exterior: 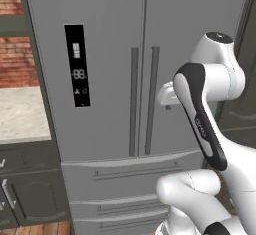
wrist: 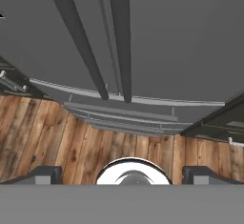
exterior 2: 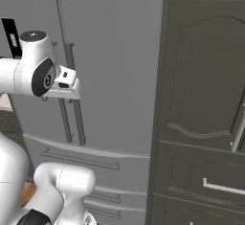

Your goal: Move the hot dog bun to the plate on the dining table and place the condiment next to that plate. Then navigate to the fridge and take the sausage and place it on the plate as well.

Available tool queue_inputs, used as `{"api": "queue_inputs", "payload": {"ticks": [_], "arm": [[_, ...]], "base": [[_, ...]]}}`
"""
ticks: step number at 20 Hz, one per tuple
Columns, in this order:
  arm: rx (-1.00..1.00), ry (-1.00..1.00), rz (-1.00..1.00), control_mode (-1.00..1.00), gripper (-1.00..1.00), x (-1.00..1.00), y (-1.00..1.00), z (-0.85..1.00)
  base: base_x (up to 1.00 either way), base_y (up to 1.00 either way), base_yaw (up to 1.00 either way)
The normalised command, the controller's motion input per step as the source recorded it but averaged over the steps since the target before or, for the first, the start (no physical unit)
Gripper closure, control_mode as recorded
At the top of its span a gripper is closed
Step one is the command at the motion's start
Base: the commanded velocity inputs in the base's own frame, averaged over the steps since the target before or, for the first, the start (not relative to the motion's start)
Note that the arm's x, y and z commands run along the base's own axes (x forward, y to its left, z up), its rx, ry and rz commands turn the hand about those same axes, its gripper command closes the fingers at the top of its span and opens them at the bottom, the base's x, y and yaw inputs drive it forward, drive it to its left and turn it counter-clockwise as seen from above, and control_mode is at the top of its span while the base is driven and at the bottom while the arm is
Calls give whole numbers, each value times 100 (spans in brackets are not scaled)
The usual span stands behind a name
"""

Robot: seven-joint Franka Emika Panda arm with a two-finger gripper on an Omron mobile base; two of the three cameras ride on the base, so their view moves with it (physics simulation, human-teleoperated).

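Straight ahead of the gripper (wrist: 122,174) stands the fridge (exterior: 110,69), smooth grey steel with closed doors and two long vertical bar handles (exterior: 142,101); its black display panel (exterior: 77,65) reads "88". Jaws spread wide, holding nothing. Below the hand lies wood-plank floor (wrist: 57,137); dark panelled cabinets (exterior 2: 206,104) flank the fridge.

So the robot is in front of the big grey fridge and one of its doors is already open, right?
Not quite. The robot is in front of the grey fridge, but both doors are shut. The left base view shows the two door handles side by side with no gap between the doors.
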Motion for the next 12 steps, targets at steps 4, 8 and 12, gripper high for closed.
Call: {"api": "queue_inputs", "payload": {"ticks": [4,8,12], "arm": [[0,0,0,100,-100,0,0,0],[0,0,0,100,-100,0,0,0],[0,0,0,100,-100,0,0,0]], "base": [[-24,13,-2],[-54,15,-7],[-58,24,-11]]}}
